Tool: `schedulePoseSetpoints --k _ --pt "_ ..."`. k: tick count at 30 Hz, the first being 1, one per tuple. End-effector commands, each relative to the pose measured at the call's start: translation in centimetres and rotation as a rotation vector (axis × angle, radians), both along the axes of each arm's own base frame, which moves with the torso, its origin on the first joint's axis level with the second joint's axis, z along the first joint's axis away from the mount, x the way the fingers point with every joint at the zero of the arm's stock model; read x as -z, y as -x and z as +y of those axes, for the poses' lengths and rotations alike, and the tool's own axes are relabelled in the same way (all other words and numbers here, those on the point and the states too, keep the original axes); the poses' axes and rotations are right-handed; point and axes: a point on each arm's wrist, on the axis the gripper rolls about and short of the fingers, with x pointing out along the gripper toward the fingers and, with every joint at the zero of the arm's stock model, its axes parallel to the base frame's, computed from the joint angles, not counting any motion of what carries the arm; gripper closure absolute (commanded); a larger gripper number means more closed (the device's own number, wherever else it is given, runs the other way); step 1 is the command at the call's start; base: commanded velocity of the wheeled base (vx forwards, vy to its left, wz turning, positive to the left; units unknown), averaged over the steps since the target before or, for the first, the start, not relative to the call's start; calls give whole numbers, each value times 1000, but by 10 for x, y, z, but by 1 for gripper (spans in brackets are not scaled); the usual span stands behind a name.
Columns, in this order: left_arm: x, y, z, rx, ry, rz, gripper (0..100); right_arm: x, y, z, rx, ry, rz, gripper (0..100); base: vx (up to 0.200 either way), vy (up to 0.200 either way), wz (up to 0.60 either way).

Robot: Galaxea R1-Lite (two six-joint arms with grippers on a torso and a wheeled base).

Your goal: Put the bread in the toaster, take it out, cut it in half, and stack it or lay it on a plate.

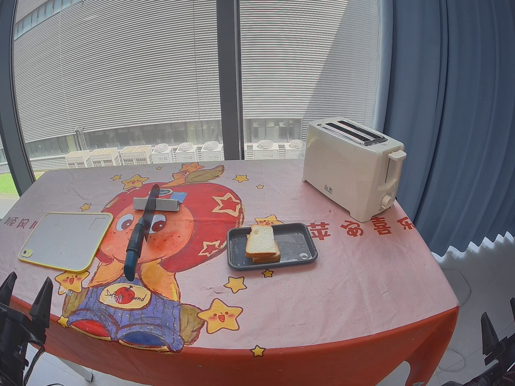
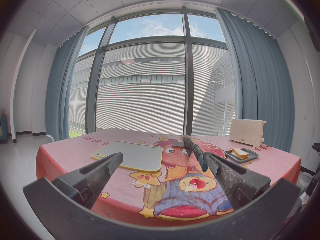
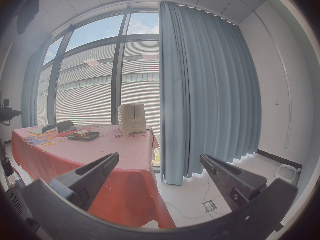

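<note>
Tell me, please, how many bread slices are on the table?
2, stacked in the dark tray: top slice over bottom slice, whose edge peeks out; others may hide between.

My left claw [image 2: 163, 156] sits low on the robot's left side, and its two dark fingers [image 2: 96, 174] are spread wide with nothing between them, tips pointing forward. My right claw [image 3: 159, 156] sits low on the robot's right side in the same pose: both fingers [image 3: 233, 180] are splayed wide, gripping nothing, tips aimed ahead. From the head camera I see the left fingertips [image 1: 44, 296] poking up at the lower left corner and a right fingertip [image 1: 487, 325] at the lower right. The two arms are well apart.
</note>
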Motion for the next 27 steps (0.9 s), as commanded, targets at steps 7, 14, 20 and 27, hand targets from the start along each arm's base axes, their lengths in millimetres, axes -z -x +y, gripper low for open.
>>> schedulePoseSetpoints --k 7,14,20,27 --pt "15 27 2 4 -1 -43 0 5 -1 0 0 -2 15 0 0 0 0" --pt "28 38 3 8 -8 -19 0 5 -1 0 -2 -2 15 0 0 0 0" --pt "37 46 4 11 -13 -13 0 5 -1 0 0 -2 15 0 0 0 0" --pt "50 55 4 31 -17 3 0 5 -1 0 0 -2 17 0 0 0 0"
